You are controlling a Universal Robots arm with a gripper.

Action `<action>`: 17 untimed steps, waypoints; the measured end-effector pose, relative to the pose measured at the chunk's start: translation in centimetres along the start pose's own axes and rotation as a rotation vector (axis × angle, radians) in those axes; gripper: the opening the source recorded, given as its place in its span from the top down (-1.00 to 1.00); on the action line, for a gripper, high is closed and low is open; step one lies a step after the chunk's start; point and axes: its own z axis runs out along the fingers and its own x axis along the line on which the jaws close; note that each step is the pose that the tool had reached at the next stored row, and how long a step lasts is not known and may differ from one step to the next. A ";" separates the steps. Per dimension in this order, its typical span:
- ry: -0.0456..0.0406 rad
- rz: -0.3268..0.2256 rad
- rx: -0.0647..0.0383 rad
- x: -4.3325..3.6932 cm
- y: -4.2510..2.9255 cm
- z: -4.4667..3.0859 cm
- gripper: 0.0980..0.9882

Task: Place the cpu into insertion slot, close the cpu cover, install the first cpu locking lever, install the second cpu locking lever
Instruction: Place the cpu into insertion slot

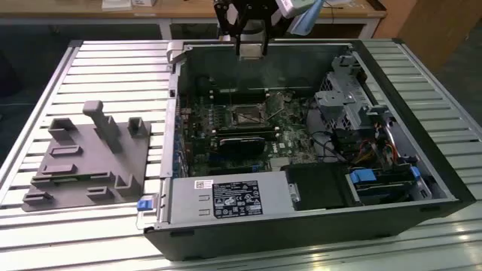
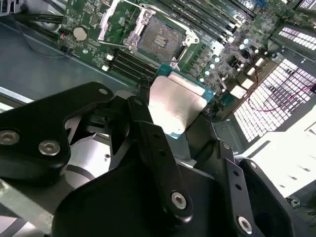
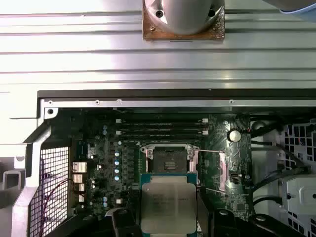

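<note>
Silvery cpu (image 3: pixel 168 202) sits clamped in the pincer (image 1: pixel 251 55), well above the insertion slot (image 3: pixel 168 158) lying open beneath it. Lowered off-square, a corner could snag the slot's rim.

A slatted aluminium table (image 1: pixel 90 68) spreads across the scene, with pale light glinting off its near slats. Behind it stands a wooden bench (image 1: pixel 188 10) on white legs. A brown wooden panel (image 1: pixel 429 22) rises at the exterior view's right, above dark floor (image 1: pixel 22 62).
</note>
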 end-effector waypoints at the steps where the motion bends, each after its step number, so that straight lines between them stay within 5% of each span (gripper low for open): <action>1: 0.0000 0.000 0.000 0.00 0.00 0.00 0.00; 17: -0.0026 0.030 -0.001 0.00 0.00 0.17 0.00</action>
